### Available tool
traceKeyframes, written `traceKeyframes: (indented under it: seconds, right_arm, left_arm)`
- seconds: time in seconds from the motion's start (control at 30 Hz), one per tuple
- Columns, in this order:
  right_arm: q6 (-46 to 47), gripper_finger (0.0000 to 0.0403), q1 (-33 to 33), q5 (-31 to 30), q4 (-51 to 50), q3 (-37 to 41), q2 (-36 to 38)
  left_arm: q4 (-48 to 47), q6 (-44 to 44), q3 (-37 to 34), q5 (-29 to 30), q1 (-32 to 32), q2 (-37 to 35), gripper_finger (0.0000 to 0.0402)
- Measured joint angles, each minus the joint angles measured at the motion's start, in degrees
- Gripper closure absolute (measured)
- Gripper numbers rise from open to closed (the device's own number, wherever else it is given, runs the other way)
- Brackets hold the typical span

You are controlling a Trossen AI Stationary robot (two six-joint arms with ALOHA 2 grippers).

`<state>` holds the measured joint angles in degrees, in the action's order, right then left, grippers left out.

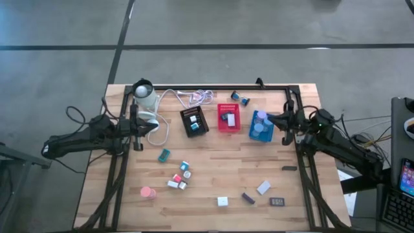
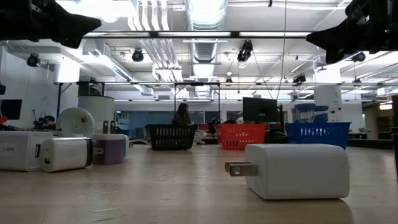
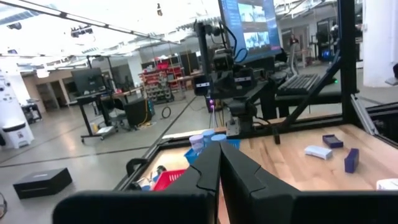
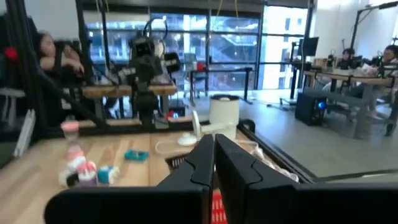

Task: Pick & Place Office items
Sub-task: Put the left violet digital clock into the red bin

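High view, going from the left of the frame: the left gripper (image 1: 135, 123) hangs at the left edge of the bench (image 1: 213, 217), level with the trays, jaws pressed together and holding nothing. Just inside it stands a white round device with a coiled cable (image 1: 194, 98) trailing toward the upper middle.

Along the upper middle sit three mesh trays: black tray (image 1: 194, 121), red tray (image 1: 228, 117), blue tray (image 1: 261, 126); the blue one already holds clear jars with pale purple and blue lids, and the other two each hold a few small pieces.

The loose office items lie in the lower half. A clear jar with a pink lid (image 1: 148, 192) stands at lower left. A teal block (image 1: 164, 155) lies above it, long axis slanting from lower left up to the right. A small cluster of white, teal and pink blocks (image 1: 179, 177) sits beside it. Further right are a white block (image 1: 222, 201), a dark rectangle (image 1: 248, 198) with its long axis running upper left to lower right, a pale block (image 1: 263, 188) slanting up to the right, and a flat dark rectangle (image 1: 277, 202) lying crosswise.

The right gripper (image 1: 285, 123) waits at the right edge near the blue tray, jaws closed and empty.

I judge this a pause between picks: next, one arm must open, descend over a loose piece and turn its wrist across that piece's long axis.
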<state>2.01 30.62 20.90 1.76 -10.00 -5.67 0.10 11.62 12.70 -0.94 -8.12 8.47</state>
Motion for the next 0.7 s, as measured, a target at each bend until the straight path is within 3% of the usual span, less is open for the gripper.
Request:
traceKeyframes:
  seconds: [0.7]
  right_arm:
    - [-2.18,0.039,0.03,-2.61,0.76,1.66,0.64]
  left_arm:
    - [1.18,0.63,-1.83,-0.01,0.0,0.28,0.039]
